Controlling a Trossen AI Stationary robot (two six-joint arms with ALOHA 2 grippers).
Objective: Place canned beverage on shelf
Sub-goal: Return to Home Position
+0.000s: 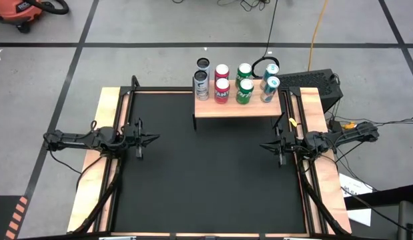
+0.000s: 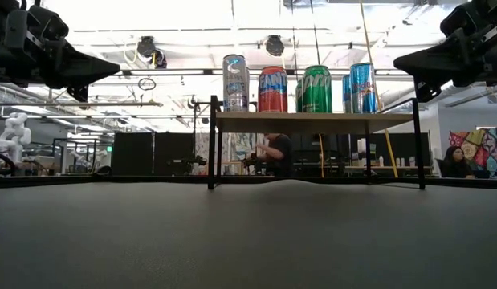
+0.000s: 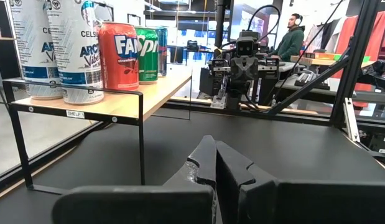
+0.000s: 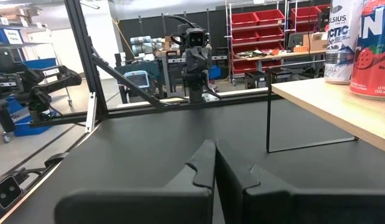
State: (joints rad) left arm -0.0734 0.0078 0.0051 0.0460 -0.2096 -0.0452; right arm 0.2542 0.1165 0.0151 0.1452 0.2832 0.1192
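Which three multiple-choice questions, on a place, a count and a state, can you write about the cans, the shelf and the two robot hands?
1. Where on the small light-wood shelf with thin black metal legs do the two blue metal drink cans stand?
A. at the end nearest the right arm
B. at the end nearest the left arm
C. in the middle

2. How many cans stand on the shelf?
A. six
B. eight
C. ten

3. How are the dark two-finger left hand and right hand?
A. both open
B. both shut and empty
C. each shut on a can

Key:
1 A, the high view shows them at the shelf's right end.
2 B, four colour pairs stand there.
3 B, each wrist view shows fingers pressed together with nothing between.
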